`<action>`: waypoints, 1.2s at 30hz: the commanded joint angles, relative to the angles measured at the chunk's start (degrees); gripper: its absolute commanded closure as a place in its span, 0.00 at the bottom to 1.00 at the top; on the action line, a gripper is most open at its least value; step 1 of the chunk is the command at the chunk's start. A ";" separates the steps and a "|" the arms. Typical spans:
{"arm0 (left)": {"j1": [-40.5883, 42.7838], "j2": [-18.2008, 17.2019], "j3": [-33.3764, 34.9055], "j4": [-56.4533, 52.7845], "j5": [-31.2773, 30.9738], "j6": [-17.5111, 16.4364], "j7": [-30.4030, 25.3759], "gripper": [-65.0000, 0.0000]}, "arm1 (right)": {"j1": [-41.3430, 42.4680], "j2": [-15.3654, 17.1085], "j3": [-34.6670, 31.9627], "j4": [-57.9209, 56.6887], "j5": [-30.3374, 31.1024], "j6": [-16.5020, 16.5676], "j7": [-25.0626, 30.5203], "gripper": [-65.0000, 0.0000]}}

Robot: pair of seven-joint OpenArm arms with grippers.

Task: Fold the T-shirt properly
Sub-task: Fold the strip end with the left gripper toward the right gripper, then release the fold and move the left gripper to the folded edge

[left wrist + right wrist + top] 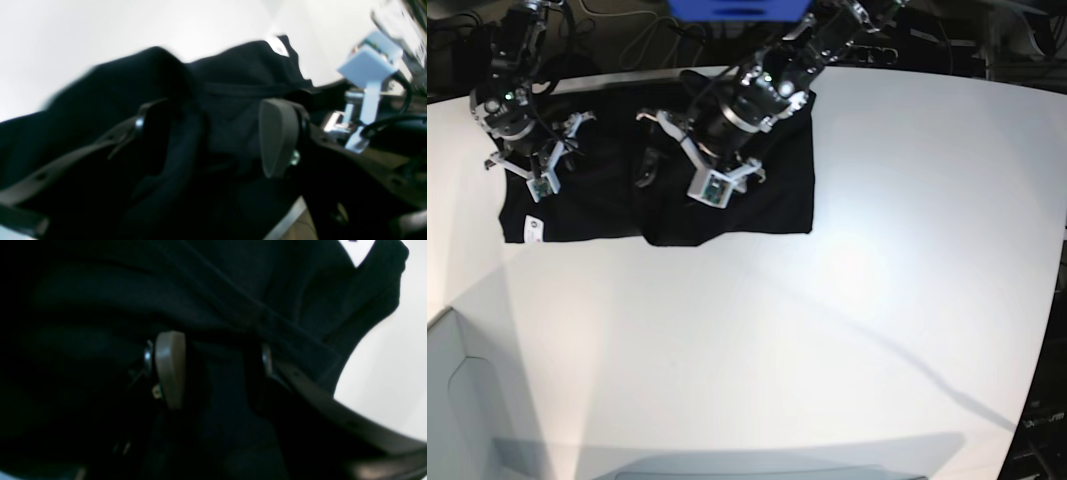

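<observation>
The black T-shirt (757,190) lies spread along the far side of the white table, with a small white tag (532,228) at its near-left corner. No print shows. In the left wrist view my left gripper (206,133) stands over the shirt (100,110) with its jaws apart and a raised fold of cloth between them. In the right wrist view my right gripper (217,366) also has its jaws apart, with dark cloth (233,290) filling the gap. In the base view the left arm (747,100) is over the shirt's middle and the right arm (522,130) is over its left end.
The white table (827,330) stretches wide toward the front and right. A blue object (737,8) and dark cables lie behind the far edge. The other arm's pale camera mount (367,66) shows at the right of the left wrist view.
</observation>
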 commanded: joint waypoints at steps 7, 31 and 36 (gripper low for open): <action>7.17 -5.77 -12.68 6.61 -0.37 -0.43 -1.13 0.38 | 0.17 0.52 0.33 0.64 -0.21 0.73 -0.04 0.56; -13.14 -7.26 20.11 -5.96 -0.37 -6.32 -0.96 0.58 | 5.97 0.52 0.77 0.81 -0.21 0.73 -0.04 0.56; -11.55 -10.69 15.01 -0.43 -0.55 -6.23 -1.40 0.58 | 6.77 0.43 0.85 0.90 -0.21 0.73 -0.04 0.56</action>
